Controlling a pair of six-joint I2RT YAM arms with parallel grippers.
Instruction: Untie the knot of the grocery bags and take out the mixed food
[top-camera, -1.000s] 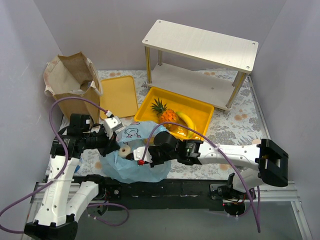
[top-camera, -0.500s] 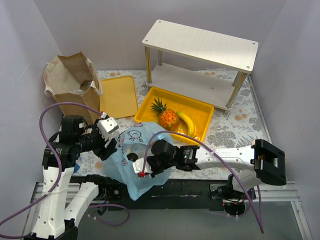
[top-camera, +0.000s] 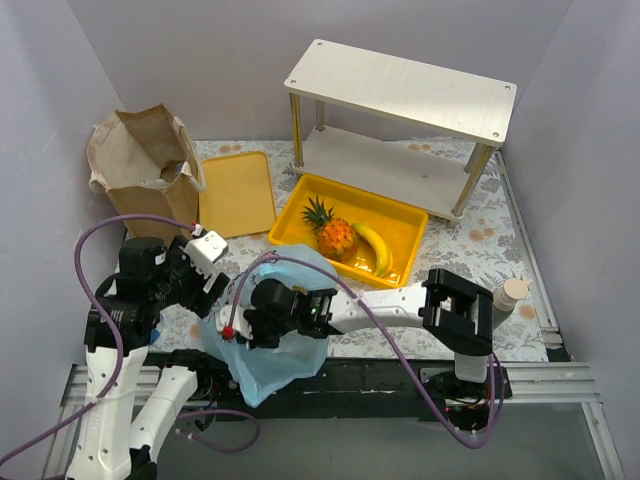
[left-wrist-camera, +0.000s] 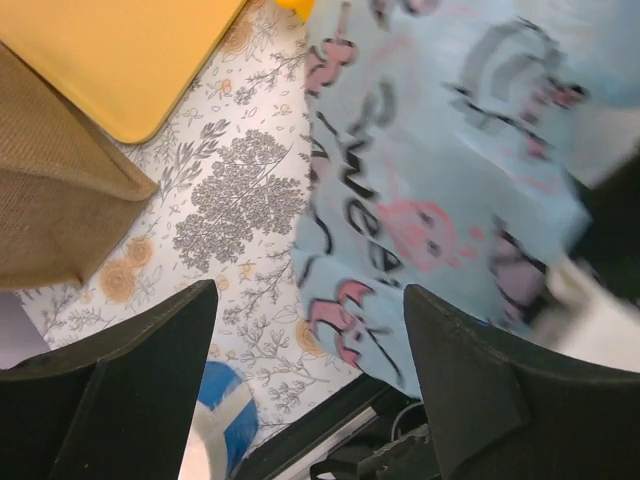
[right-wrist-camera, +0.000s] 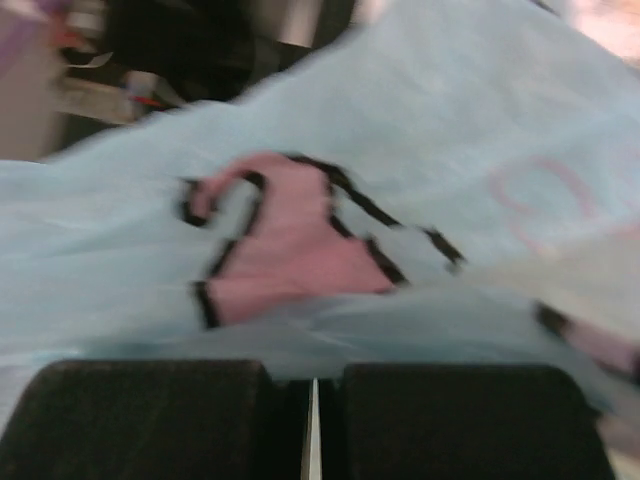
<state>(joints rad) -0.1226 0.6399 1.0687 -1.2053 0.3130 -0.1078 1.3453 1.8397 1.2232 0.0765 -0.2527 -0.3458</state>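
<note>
The blue bag (top-camera: 268, 370) with little cartoon pictures lies at the near edge of the tabletop (top-camera: 480, 250), between the two arms. Its bottom part hangs down over that edge. I see no food sticking out of it.

The right tool (right-wrist-camera: 311, 385) is right on top of the blue bag. Its two fingers are pressed together, with no gap. It looks like they pinch a fold of the thin plastic, but the picture from that wrist is blurry, so I am not quite sure.

The left tool (left-wrist-camera: 305, 300) hangs just left of the blue bag, a little above it. Its fingers are spread wide and nothing sits between them. Under them I see the bag's pink and black prints and the flowery cloth.

The brown paper bag (top-camera: 145, 165) stands upright far behind the blue bag, off to the left, by the wall. Its top is open. A flat yellow tray (top-camera: 238, 190) lies behind the blue bag, just right of the paper bag.

A deep yellow tray (top-camera: 400, 215) sits right behind the blue bag, a bit to the right, and their edges almost touch. In it lie a small pineapple (top-camera: 335, 235) and a banana (top-camera: 375, 248), side by side.

A pale two-level shelf (top-camera: 400, 90) stands farther behind the blue bag, past the deep tray. A small pale bottle (top-camera: 512, 295) stands well to the right of the blue bag, next to the right arm.
</note>
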